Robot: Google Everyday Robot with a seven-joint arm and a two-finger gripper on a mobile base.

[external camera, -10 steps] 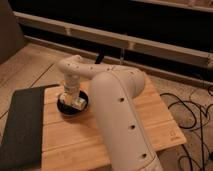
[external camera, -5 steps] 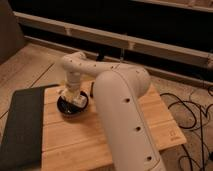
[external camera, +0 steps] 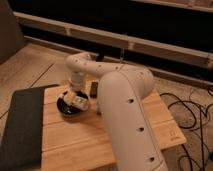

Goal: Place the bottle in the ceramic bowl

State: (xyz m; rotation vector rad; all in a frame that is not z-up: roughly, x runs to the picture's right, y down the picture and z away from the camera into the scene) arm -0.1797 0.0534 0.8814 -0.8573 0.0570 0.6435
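The ceramic bowl (external camera: 66, 108) is black and round and sits on the left part of the wooden table (external camera: 120, 142). My white arm reaches from the lower right, up and over, and comes down on the bowl. My gripper (external camera: 77, 100) is low over the bowl's right side. A pale whitish piece (external camera: 81, 103) lies tilted at the gripper's tip over the bowl's right rim. It looks like the bottle, but I cannot tell it apart from the gripper's own parts. The arm hides the bowl's far rim.
A small dark block (external camera: 93, 89) lies on the table just right of the bowl. A dark grey mat (external camera: 22, 125) covers the table's left end. Black cables (external camera: 192, 117) trail on the floor to the right. A dark wall with a rail (external camera: 125, 42) runs behind.
The wrist has shifted slightly to the right over the bowl and turned. The pale piece at its tip now shows at the bowl's right rim.
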